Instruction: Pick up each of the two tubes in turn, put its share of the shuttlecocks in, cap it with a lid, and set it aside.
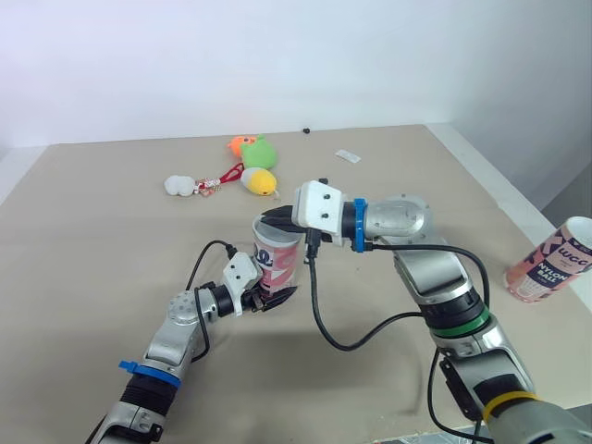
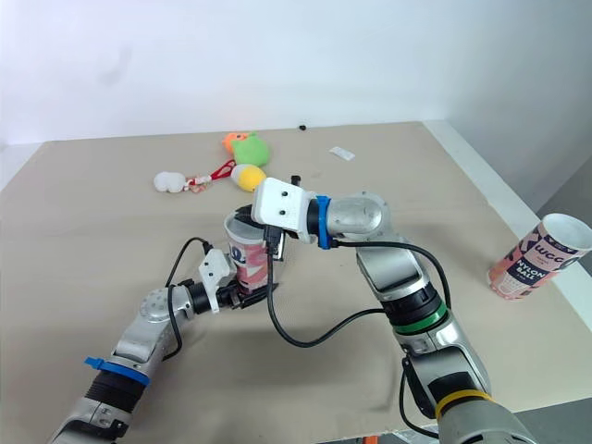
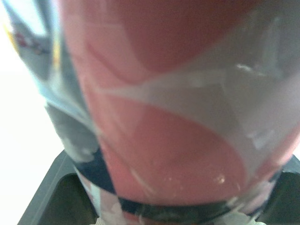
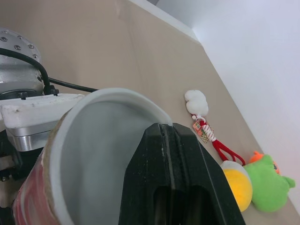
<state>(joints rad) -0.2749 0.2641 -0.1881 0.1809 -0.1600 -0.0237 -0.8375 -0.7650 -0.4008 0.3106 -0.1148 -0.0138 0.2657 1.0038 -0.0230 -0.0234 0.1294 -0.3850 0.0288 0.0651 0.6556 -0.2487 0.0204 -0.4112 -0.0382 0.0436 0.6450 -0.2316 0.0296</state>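
Left gripper [image 1: 263, 298] was clamped on the tube [image 1: 279, 264] low on its wall, over the middle of the table [image 1: 92, 259]. Tube stood near upright, long axis vertical, open mouth up. Right gripper [image 1: 277, 222] had its fingers pressed together, tips just inside the rim. To load cleanly I judged: hold the tube plumb, go straight down its axis, clear of the rim. Second tube [image 1: 553, 259] stood near the table's right edge, uncapped

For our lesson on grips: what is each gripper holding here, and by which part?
The left gripper clamps the tube near its base. The right gripper, shut at the tube's mouth, shows nothing held.
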